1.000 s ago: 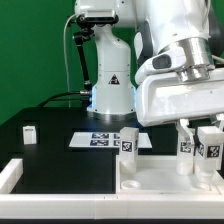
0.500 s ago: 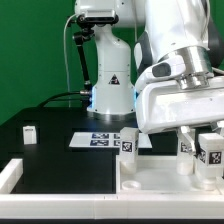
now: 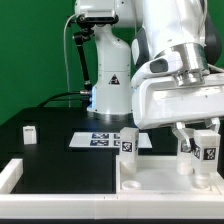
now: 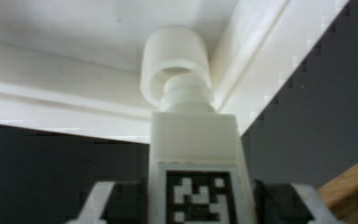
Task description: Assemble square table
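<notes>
1. One held leg (image 4: 197, 150) is pinched between the two fingers (image 4: 105, 205) of the gripper (image 4: 197, 205). Its tag faces the wrist camera and its narrower round end points at the white tabletop (image 4: 60, 75).
2. In the exterior view the gripper (image 3: 203, 135) hangs over the tabletop (image 3: 160, 182) by its near corner on the exterior view's right. The held leg (image 3: 207, 152) is upright beneath it; I cannot tell whether its end touches the slab.
3. Just beside the held leg, at the tabletop's far corner on the exterior view's right, a second leg (image 3: 186, 146) stands upright.
4. A third leg (image 3: 127, 143) stands at the tabletop's far corner on the exterior view's left.
5. A fourth leg (image 3: 31, 133) lies on the black surface, well apart from the tabletop on the exterior view's left.
6. The marker board (image 3: 98, 140) lies flat just beyond the tabletop, beside the third leg.
7. The rail frame (image 3: 10, 175) runs on the exterior view's left of the tabletop.
</notes>
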You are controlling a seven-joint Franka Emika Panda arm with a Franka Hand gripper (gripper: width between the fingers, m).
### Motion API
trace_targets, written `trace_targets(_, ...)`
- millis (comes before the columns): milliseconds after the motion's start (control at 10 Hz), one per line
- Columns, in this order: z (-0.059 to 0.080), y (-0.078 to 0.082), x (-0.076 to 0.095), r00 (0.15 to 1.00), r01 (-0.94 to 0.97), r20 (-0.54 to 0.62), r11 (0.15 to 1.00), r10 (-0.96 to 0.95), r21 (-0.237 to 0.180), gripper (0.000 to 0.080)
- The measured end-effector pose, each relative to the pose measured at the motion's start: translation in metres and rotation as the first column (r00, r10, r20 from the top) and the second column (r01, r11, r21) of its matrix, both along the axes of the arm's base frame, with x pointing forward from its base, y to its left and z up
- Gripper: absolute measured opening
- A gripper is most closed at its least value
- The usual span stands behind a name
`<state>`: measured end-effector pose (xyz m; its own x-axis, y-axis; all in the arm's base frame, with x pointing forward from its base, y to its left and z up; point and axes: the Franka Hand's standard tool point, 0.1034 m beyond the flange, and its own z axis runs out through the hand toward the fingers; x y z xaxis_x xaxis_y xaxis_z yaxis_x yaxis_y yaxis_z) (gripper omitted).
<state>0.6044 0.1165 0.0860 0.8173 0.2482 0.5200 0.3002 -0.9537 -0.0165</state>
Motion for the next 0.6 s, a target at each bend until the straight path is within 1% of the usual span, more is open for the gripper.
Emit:
trace_targets(300,-0.0049,0.003,0.0037,1.0,-0.003,0.019,1.0,0.003,0.005,0.0288)
trace_targets(600,-0.005,0.003,0.0084,0.998,0.002,0.057,1.0,-0.002,0.013,0.0288)
